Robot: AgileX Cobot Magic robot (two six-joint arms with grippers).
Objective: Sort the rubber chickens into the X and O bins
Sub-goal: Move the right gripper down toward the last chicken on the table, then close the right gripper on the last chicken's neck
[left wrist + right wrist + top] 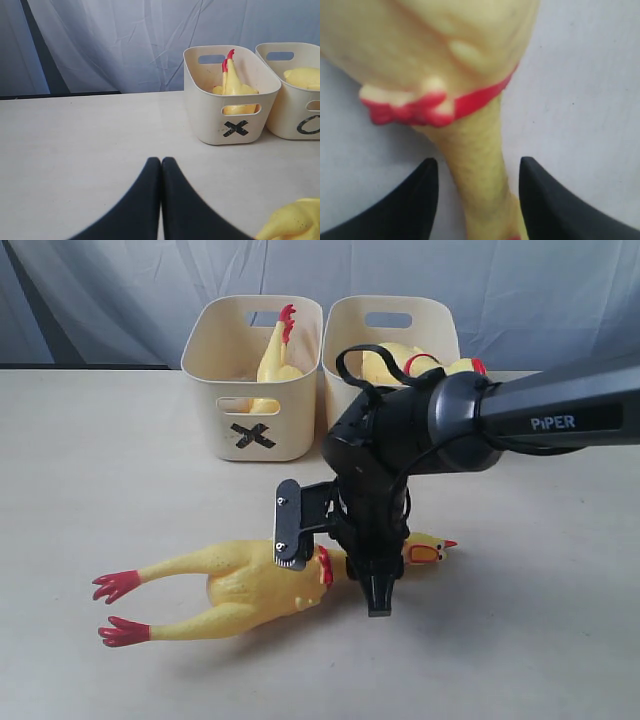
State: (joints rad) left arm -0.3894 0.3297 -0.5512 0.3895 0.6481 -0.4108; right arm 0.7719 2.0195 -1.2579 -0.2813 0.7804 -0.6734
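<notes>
A long yellow rubber chicken [240, 585] lies on the table, red feet to the left, head [428, 550] to the right. My right gripper [372, 585] stands open over its neck [477, 165], a finger on each side, not touching. The X bin [252, 430] holds a chicken [278, 355] standing upright. The O bin [392, 320] beside it holds another chicken [410, 362]; its O mark shows only in the left wrist view [310, 123]. My left gripper [161, 161] is shut and empty, high over the table, out of the exterior view.
A grey curtain [100, 290] hangs behind the table's far edge. The right arm [560, 415] reaches in from the right across the front of the O bin. Bare tabletop [90, 490] lies to the left of the bins.
</notes>
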